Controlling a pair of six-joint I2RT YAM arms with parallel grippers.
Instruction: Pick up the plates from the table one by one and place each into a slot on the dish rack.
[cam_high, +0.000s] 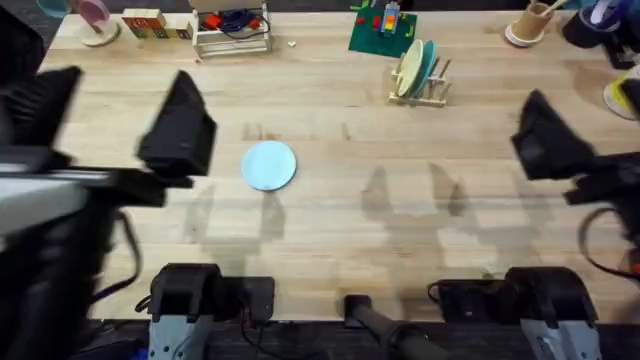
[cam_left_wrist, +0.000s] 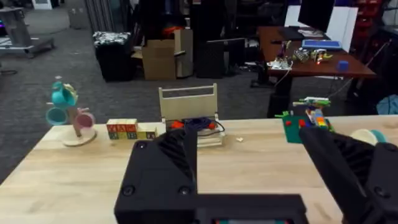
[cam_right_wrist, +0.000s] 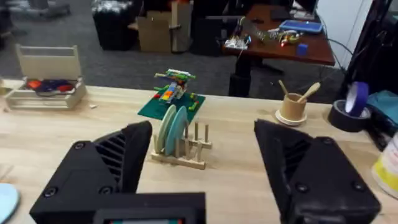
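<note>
On the table (cam_high: 400, 230) a light blue plate (cam_high: 269, 165) lies flat, well apart from the dish rack (cam_high: 420, 92) – cream and teal plates (cam_right_wrist: 172, 130) already slotted there. Left gripper (cam_left_wrist: 261, 162) and right gripper (cam_right_wrist: 199, 168) both spread, holding nothing.

along the far edge: cup tree (cam_left_wrist: 71, 115) with pink and teal cups, toy blocks (cam_left_wrist: 130, 130), open wooden box with cables, green board (cam_high: 383, 32) with bright bricks, beige cup (cam_right_wrist: 293, 107) holding wooden utensils, tape roll (cam_right_wrist: 355, 99). cardboard box (cam_left_wrist: 160, 59) on the floor beyond.
</note>
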